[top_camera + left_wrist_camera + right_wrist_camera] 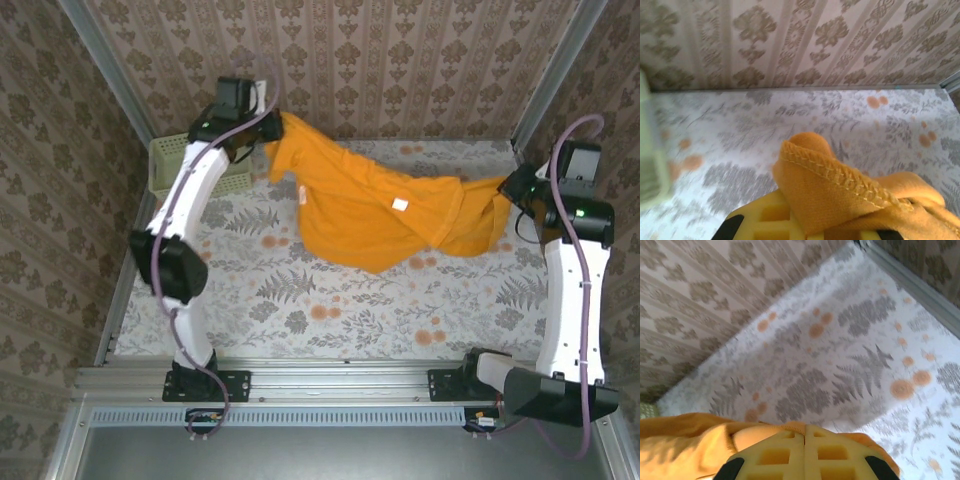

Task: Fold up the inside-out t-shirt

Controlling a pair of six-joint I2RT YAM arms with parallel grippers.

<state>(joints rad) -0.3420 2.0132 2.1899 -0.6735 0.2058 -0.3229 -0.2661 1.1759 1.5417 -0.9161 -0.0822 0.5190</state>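
The orange-yellow t-shirt (365, 215) is hanging stretched between the two arms across the far half of the table (300, 310). Its long axis is running from the far left corner towards the right side, slanting a little nearer as it goes right. The plain face is showing upward, with a small white tag (400, 205) near the middle. The body is sagging into a blunt point towards the centre of the table; I cannot tell how much of it is resting on the patterned cover.

The left gripper (266, 137) is clenched on the shirt's far-left end, and from its wrist camera a stitched hem (840, 176) is folding over the yellow fingers (765, 220). The right gripper (512, 188) is clamped on the right end, its jaws pressed together with orange cloth bunching under and beside them.

The back wall (400, 70) is standing close behind the shirt's far edge. A pale green basket (168, 165) is sitting in the far left corner, just beside the left arm. The right end of the shirt is held up in the air near the table's right edge. The near half of the table, between the shirt and the arm bases, is offering wide open room.
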